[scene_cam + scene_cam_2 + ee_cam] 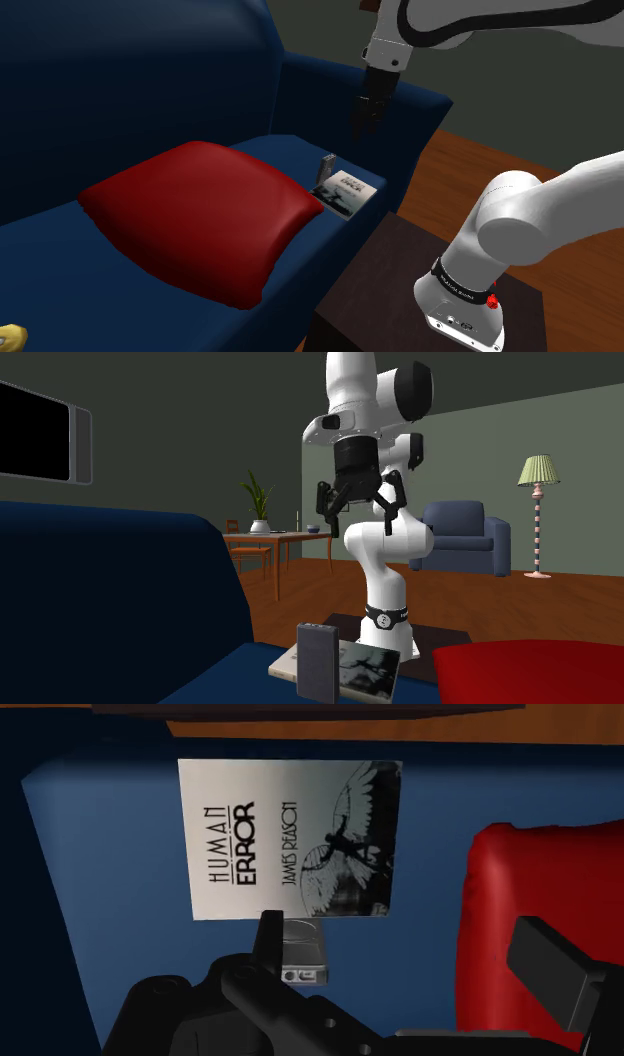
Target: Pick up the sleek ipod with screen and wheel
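While the claw (pixel 358 507) hangs spread apart above the sofa (pixel 262 150), the ipod (pixel 318 662) stands upright just beside the book (pixel 372 670).

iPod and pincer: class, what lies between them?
Nothing. In the shoulder view the pincer hangs above the iPod, with only bare air between them.
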Robot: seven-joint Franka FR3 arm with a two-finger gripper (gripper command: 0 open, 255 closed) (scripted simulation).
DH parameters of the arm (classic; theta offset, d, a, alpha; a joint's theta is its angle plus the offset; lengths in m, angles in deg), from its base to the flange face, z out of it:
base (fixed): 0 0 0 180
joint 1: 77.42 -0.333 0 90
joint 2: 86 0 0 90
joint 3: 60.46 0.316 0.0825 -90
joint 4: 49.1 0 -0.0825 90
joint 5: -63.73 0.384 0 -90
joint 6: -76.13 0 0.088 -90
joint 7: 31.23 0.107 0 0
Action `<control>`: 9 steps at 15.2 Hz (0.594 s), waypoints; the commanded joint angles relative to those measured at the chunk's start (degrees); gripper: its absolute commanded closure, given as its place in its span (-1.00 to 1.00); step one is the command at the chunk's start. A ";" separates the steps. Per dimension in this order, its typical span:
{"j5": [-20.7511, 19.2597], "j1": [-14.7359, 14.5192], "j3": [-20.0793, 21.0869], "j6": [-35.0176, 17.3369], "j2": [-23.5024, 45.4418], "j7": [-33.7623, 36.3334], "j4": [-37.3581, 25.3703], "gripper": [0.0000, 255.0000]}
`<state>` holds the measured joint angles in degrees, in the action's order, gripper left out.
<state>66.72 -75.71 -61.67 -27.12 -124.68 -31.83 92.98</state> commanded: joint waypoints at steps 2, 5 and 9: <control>-1.19 0.56 -0.29 -7.75 4.72 -0.87 1.57 -1.00; -2.25 1.04 -0.36 -14.88 9.68 -1.22 2.46 -1.00; -3.78 1.75 -0.49 -24.07 17.27 -1.40 2.31 -1.00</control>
<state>63.29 -74.06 -62.29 -48.58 -109.04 -33.40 94.90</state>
